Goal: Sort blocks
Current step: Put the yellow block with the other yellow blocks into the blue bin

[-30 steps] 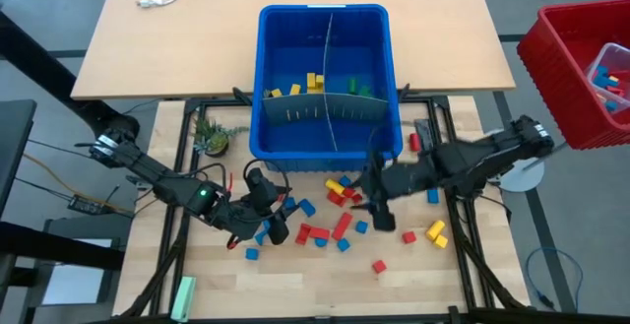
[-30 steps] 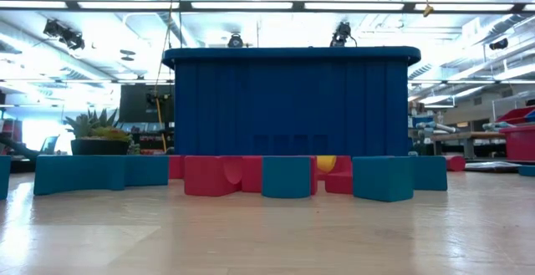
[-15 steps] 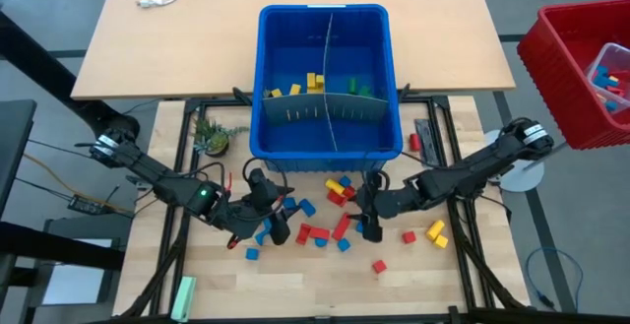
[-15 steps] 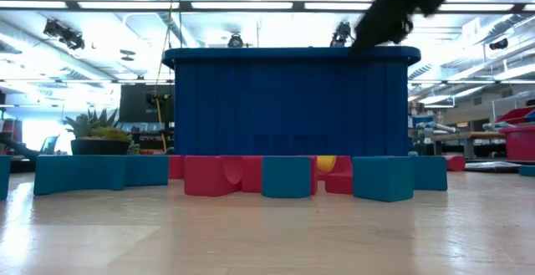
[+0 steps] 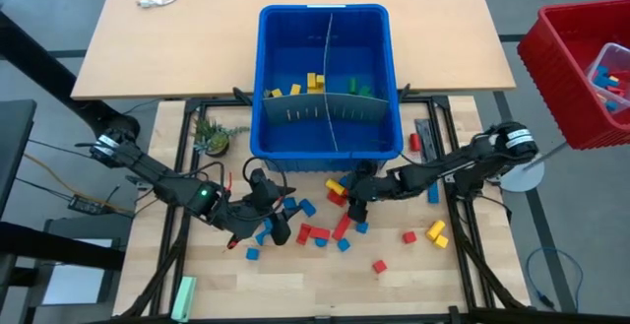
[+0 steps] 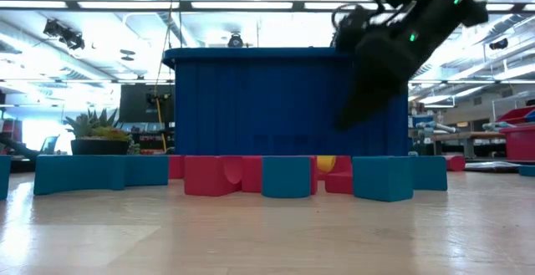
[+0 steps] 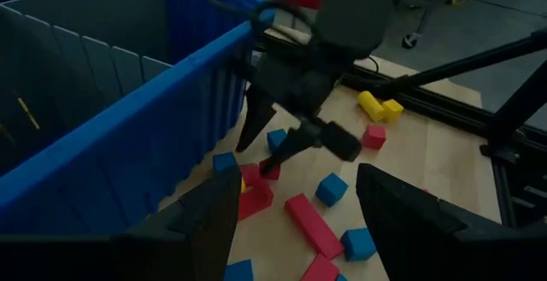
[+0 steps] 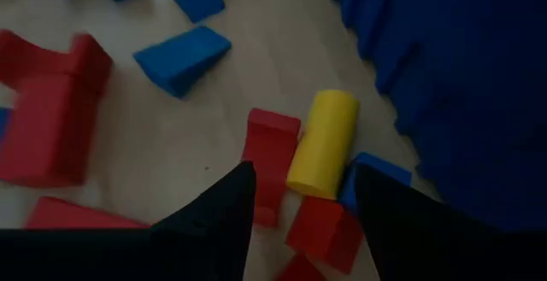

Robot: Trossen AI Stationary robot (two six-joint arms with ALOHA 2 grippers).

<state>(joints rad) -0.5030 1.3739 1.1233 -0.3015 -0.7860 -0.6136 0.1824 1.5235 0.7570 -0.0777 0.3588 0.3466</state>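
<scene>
- Right gripper (image 5: 356,206) has come down toward the blocks at the bin front since a second ago; left gripper (image 5: 278,227) unchanged, fingers spread, empty.
- High view: blocks (image 5: 325,221) lie scattered at 6 o'clock of the blue bin (image 5: 328,29); right arm is nearer the red-yellow cluster.
- Right wrist view: fingers apart, holding nothing; yellow block (image 8: 323,144) lies just ahead, long axis roughly along the approach, touching a red block (image 8: 269,157).

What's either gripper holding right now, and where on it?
Nothing. The right gripper hangs open above a yellow block by the blue bin; the left gripper is open and empty.
</scene>
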